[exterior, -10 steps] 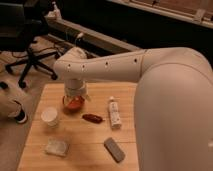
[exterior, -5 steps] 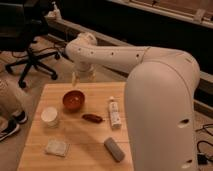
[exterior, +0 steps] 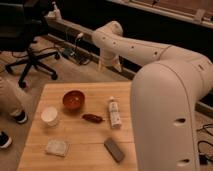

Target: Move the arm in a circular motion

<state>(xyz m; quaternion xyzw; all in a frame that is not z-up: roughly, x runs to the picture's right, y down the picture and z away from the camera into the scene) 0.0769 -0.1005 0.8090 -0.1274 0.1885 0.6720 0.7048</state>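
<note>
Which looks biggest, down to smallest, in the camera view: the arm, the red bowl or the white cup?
1. arm, by far, partly because it is nearest the camera
2. bowl
3. cup, only slightly smaller than the bowl

The gripper hangs beyond the table's far edge.

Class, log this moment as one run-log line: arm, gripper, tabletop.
arm: extended beyond table | gripper: below bent joint, off table | on table: bowl, cup, bottle

bench (exterior: 85, 142): light wood, viewed from above | office chair (exterior: 22, 30): black, wheeled, placed beyond bench's far-left corner | floor (exterior: 75, 76): brownish | cables (exterior: 75, 50): laid on floor behind bench | end effector (exterior: 109, 62): held past bench's far edge
</note>
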